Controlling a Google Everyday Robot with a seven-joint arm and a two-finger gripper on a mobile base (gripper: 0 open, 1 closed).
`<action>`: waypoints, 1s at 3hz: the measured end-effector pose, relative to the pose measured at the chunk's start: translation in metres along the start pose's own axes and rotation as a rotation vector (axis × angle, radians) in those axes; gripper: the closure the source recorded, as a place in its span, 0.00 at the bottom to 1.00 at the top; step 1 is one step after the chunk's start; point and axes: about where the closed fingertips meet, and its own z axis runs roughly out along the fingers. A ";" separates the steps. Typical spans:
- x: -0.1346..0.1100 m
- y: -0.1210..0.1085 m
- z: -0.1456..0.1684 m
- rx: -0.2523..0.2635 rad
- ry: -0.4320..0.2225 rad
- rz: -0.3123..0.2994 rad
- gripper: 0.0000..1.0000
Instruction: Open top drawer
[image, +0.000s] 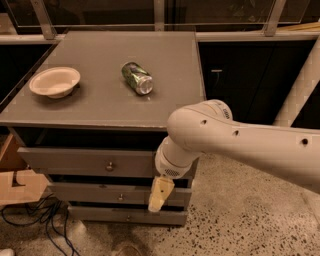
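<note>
The top drawer (75, 161) is a wide grey front just under the cabinet top, with a small round metal knob (110, 166) at its centre and a dark gap above it. Two more grey drawers with like knobs, the middle one (100, 194) and the bottom one (125, 216), sit below it. My gripper (160, 195) hangs from the thick white arm (235, 142) in front of the drawers' right part, level with the middle drawer and to the right of and below the top knob. It touches no knob.
A white bowl (55, 81) and a green can (137, 77) lying on its side rest on the grey cabinet top (165, 60). A cardboard box (17, 182) and black cables (35, 220) are at the lower left. Dark cabinets (240, 85) stand to the right.
</note>
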 end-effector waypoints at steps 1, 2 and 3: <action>0.002 -0.015 0.009 0.001 0.004 0.000 0.00; 0.003 -0.028 0.014 0.005 0.006 0.002 0.00; 0.003 -0.036 0.021 0.002 0.011 0.003 0.00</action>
